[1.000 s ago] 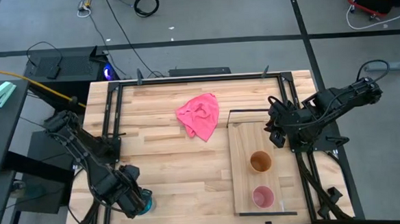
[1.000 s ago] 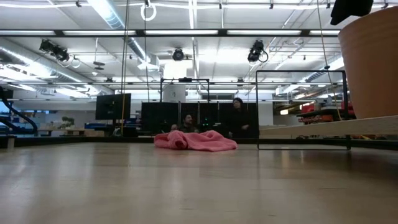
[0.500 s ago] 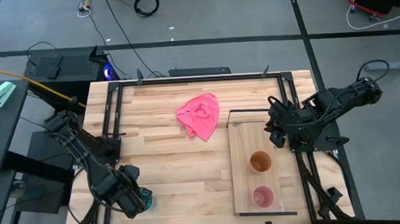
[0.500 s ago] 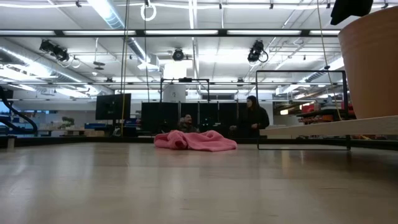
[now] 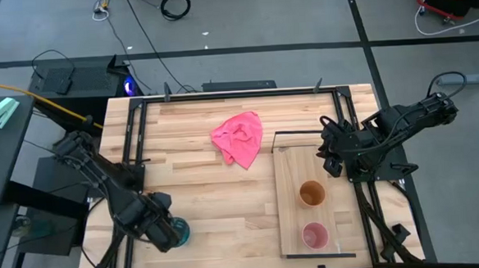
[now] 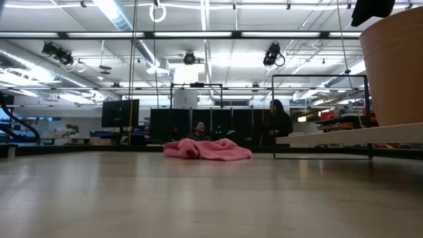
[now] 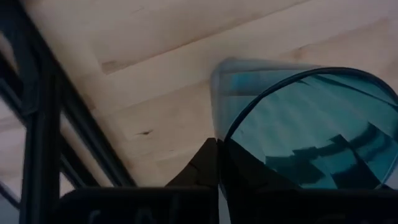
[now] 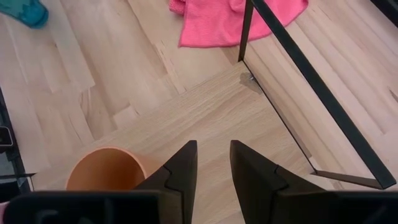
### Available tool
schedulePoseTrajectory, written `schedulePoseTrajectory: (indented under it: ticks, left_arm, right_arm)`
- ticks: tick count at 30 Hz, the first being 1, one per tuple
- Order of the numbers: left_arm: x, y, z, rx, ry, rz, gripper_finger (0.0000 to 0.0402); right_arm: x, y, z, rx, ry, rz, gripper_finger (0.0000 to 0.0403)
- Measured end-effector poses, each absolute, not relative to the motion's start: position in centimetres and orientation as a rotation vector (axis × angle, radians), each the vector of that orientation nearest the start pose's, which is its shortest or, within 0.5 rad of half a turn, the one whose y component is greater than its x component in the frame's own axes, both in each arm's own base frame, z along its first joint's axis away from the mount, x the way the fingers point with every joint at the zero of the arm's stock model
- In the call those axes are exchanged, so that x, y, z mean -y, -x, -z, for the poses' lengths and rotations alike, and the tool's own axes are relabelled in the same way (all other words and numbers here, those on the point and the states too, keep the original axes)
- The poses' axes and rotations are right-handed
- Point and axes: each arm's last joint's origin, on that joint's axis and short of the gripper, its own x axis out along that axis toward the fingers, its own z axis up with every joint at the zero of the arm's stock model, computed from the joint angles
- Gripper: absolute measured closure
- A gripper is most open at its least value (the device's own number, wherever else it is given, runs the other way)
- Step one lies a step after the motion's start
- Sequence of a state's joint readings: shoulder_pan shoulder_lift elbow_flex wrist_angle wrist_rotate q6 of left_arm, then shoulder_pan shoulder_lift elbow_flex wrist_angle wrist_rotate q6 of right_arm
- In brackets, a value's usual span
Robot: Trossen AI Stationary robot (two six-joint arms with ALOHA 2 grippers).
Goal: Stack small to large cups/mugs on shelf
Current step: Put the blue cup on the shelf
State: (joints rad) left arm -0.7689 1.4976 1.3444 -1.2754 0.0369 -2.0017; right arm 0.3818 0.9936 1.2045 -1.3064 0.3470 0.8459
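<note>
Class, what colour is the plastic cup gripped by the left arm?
Translucent teal-blue plastic cup; clearest in the left wrist view.

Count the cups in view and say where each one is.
3. The orange cup and pink cup stand on the shelf; the blue cup is in the left gripper near the table's front-left corner.

Teal cup (image 5: 180, 231) half hidden under left pincer (image 5: 169, 234); orange cup (image 6: 394, 66) cropped.
</note>
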Motion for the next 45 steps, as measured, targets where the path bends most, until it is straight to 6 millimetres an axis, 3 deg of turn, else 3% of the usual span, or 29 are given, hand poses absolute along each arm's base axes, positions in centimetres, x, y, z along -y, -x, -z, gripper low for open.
schedulePoseTrajectory:
  ticks: [11,18,28,34,45]
  left_arm:
    - [13.4,-23.0,-33.5,-1.288,1.037,-0.618,0.039]
    - [7.5,-25.6,-35.9,-1.162,0.968,-0.571,0.039]
    - [-0.4,-29.4,-36.7,-1.055,0.84,-0.552,0.039]
    - [-2.6,-33.5,-36.8,-1.067,0.722,-0.5,0.039]
    - [-3.7,-39.3,-35.0,-1.185,0.595,-0.456,0.039]
  right_arm:
    - [-4.5,-13.9,-35.4,-0.94,-0.353,0.368,0.03]
    - [-4.5,-13.9,-35.4,-0.941,-0.347,0.364,0.03]
    - [-4.5,-13.9,-35.5,-0.936,-0.35,0.362,0.03]
    - [-4.5,-13.9,-35.5,-0.929,-0.362,0.365,0.03]
    - [-4.5,-13.9,-35.5,-0.927,-0.368,0.368,0.03]
